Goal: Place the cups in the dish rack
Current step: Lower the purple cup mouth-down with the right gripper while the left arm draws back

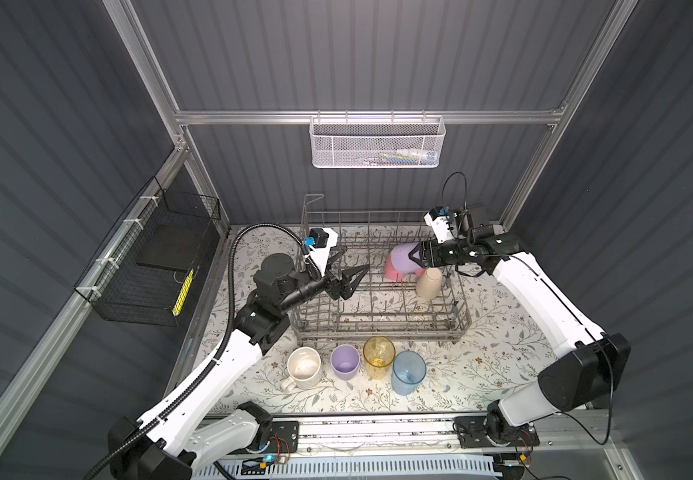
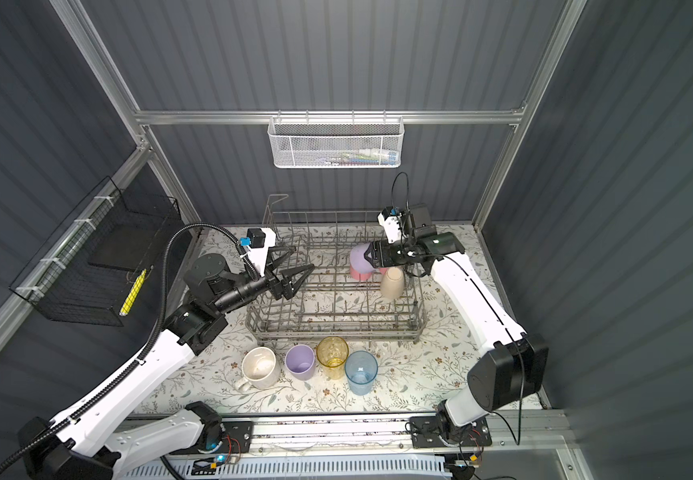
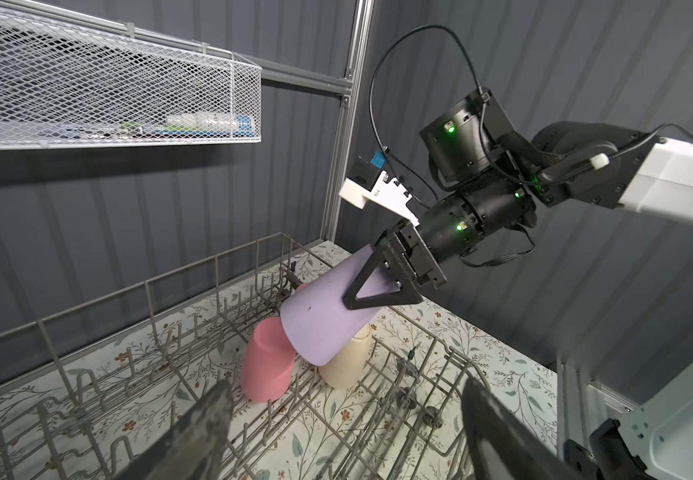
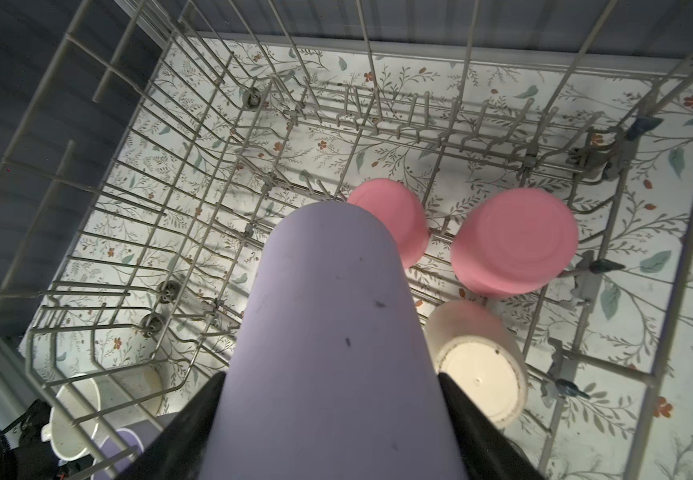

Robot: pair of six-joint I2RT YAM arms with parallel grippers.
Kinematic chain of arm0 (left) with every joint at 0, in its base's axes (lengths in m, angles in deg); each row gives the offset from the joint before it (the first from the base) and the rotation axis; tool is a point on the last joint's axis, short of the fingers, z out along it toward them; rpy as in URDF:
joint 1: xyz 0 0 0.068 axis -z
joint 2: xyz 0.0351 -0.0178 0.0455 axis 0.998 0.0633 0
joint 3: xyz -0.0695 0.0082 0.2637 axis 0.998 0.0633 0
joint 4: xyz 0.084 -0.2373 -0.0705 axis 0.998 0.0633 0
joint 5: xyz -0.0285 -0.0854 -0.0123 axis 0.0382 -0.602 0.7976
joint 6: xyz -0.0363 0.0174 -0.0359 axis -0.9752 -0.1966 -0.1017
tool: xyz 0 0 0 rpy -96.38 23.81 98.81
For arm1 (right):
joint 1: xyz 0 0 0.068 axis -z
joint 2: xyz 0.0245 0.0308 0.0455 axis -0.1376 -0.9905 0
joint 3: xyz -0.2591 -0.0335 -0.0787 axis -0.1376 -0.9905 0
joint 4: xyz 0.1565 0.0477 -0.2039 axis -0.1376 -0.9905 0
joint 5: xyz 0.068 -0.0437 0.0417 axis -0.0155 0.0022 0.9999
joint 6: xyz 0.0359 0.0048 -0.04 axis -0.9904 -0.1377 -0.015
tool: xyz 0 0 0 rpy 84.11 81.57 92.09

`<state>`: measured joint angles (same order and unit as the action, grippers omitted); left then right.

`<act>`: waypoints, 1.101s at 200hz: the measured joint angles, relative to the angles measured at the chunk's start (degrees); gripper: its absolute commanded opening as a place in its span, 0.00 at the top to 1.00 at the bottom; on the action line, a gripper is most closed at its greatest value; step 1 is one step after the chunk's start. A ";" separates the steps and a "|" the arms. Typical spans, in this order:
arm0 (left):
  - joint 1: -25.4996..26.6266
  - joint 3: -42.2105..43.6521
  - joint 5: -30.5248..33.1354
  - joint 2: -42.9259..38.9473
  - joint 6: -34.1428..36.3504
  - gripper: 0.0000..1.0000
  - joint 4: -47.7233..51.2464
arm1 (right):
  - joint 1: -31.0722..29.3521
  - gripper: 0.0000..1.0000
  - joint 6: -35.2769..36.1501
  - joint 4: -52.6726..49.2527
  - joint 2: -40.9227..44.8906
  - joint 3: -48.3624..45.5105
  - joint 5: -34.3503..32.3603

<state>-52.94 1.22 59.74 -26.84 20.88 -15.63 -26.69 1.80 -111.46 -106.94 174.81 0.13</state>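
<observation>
Both top views: dish rack [image 1: 378,329] sits on the tabletop [image 1: 490,365], toward the back wall. Left end effector [image 1: 356,258] hangs over the rack's left side, jaws spread wide, nothing btwn them. Right end effector [image 1: 415,257] is over the rack's right-rear part, clamped on the held lilac cup [image 1: 402,258], which is tipped w/ its mouth pointing left & down. Under it are the pink cups [image 1: 392,272], largely hidden. The beige cup [image 1: 428,282] leans just beside them, inside the rack by its right wall. In front of the rack, on the tabletop, a close row, all mouth-up: cream mug [image 1: 304,365], spare lilac cup [image 1: 345,361], yellow tumbler [image 1: 378,356], blue tumbler [image 1: 408,372]. Left wrist view: its own fingers [image 3: 205,432] are far apart & empty. Ahead, the right end effector [image 3: 373,274] grips the held lilac cup [image 3: 324,320] near its base, rim low over a pink cup & the beige cup [image 3: 349,361]; can't tell if the rim touches either. Right wrist view: held lilac cup [image 4: 328,332] fills the gap btwn the black fingers [image 4: 186,432], both against its sides. Beyond, both pink cups [image 4: 515,245] stand btm-up in the dish rack [image 4: 211,137], apart from each other. The beige cup [image 4: 477,365] is btm-up & tilted next to them.
</observation>
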 measured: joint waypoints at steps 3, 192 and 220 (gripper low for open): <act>0.00 0.13 0.00 -0.20 0.02 0.11 0.00 | -0.09 0.52 0.04 -0.31 -0.37 0.28 -0.39; 0.00 2.36 -0.46 -0.79 0.61 0.09 0.90 | -5.66 0.53 3.30 -8.90 -11.52 9.75 -6.93; 0.00 2.51 -0.52 -0.79 0.61 0.09 0.81 | -5.88 0.53 3.45 -9.14 -13.18 11.63 -6.69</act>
<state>-52.94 3.73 59.21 -27.62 21.49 -14.82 -32.57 5.25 -120.60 -120.12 186.43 -6.56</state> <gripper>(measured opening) 0.914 0.705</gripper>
